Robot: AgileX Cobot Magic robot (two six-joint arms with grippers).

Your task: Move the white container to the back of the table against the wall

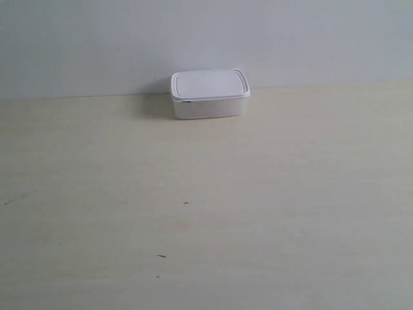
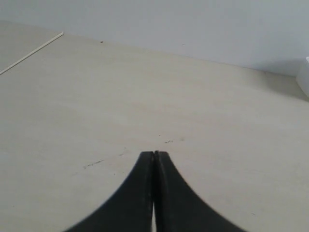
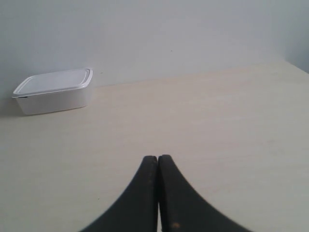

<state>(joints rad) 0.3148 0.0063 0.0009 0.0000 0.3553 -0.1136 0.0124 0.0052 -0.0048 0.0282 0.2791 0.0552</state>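
The white container point(image 1: 210, 94) with its rimmed lid stands at the back of the pale wood-grain table point(image 1: 258, 213), right against the grey-white wall point(image 1: 206, 39). The right wrist view shows the container point(image 3: 54, 91) far ahead by the wall point(image 3: 169, 34), well apart from my right gripper point(image 3: 158, 157), which is shut with nothing in it. My left gripper point(image 2: 153, 153) is shut and empty over bare table point(image 2: 96, 106); only a sliver of the container point(image 2: 305, 77) shows at that frame's edge. Neither arm appears in the exterior view.
A few tiny dark specks point(image 1: 186, 203) mark the tabletop. A table edge or seam point(image 2: 30, 53) runs across a corner of the left wrist view.
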